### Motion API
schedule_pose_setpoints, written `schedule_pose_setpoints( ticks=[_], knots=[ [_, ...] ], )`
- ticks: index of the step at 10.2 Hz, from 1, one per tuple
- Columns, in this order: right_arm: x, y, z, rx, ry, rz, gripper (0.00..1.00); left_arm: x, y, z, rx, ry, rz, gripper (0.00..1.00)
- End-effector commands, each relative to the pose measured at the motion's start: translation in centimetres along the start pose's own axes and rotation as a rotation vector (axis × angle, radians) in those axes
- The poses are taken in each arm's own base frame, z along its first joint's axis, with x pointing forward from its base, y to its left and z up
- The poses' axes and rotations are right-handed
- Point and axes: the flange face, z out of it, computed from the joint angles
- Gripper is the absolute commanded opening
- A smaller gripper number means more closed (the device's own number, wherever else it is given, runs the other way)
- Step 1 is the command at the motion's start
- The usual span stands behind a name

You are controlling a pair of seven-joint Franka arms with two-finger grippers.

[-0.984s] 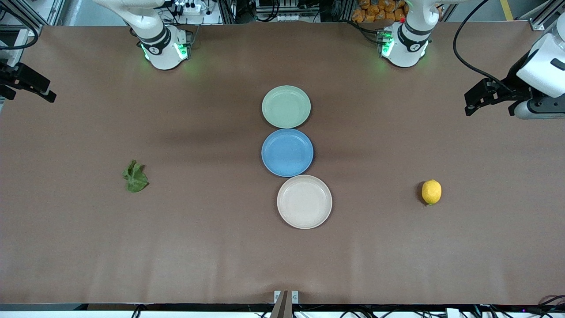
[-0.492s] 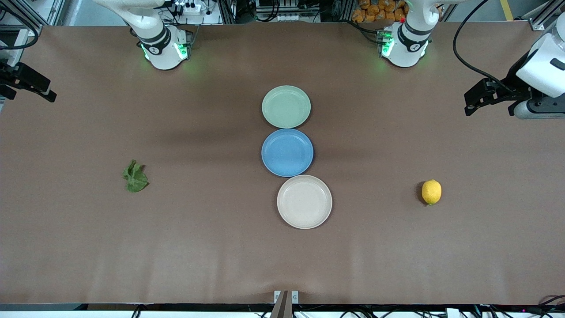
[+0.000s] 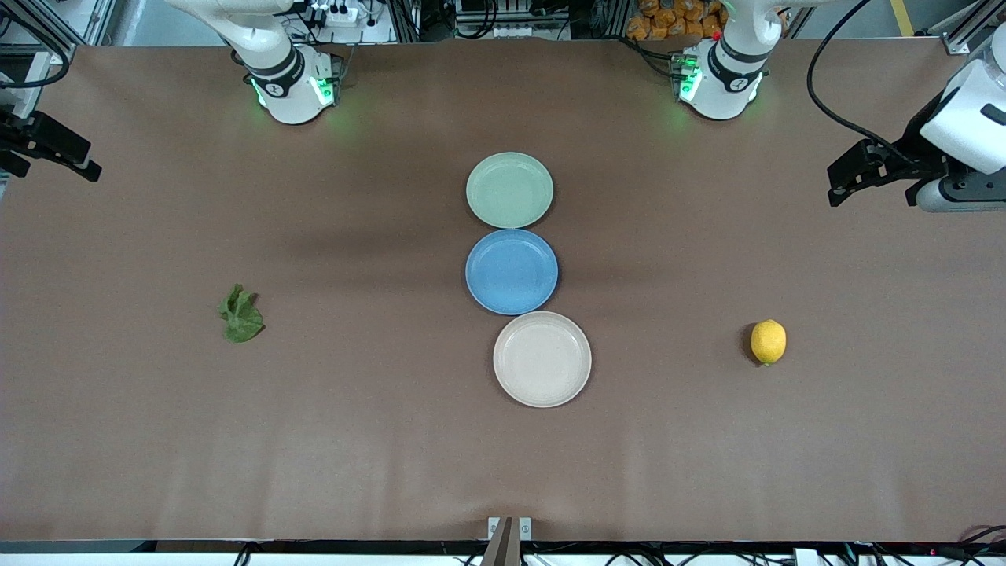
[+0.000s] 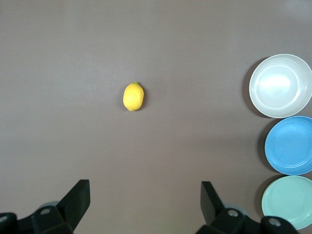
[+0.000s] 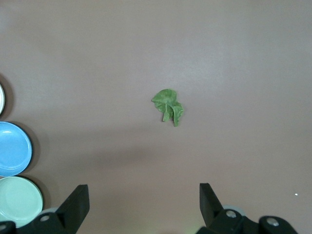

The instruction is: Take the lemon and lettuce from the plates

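Two task items are lying on the bare table, neither on a plate. Your lemon (image 3: 768, 342) is sitting below the left gripper (image 4: 145, 197), whose fingers are spread wide. Your lettuce (image 3: 240, 314) is lying below the right gripper (image 5: 144, 200), also wide open. Between them, the pale green plate (image 3: 509, 189), blue plate (image 3: 512, 271) and beige-pink plate (image 3: 542, 359) are sitting empty in a row.
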Motion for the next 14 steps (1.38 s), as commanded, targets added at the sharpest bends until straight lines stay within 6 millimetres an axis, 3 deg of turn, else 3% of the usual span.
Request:
schedule_pose_setpoints(
  ticks=[1,5,12,13,14],
  knots=[
    [-0.3,0.0,-0.3,0.022,-0.006,-0.01,1.0,0.2,-0.3,-0.4,-0.013,0.007,0.015,1.0],
    [0.0,-0.5,0.6,0.021,-0.018,-0.023,1.0,0.1,0.2,-0.3,-0.014,0.006,0.011,1.0],
    [2.3,-1.6,4.2,0.021,-0.019,-0.042,1.0,0.1,0.7,-0.3,-0.014,0.006,0.017,1.0],
    [2.8,-1.8,4.4,0.012,-0.02,-0.046,0.86,0.0,0.9,-0.4,-0.015,0.007,0.018,1.0],
    [4.2,-2.0,3.9,0.015,-0.002,-0.042,1.0,0.0,0.9,-0.4,-0.015,0.007,0.009,1.0]
  ],
)
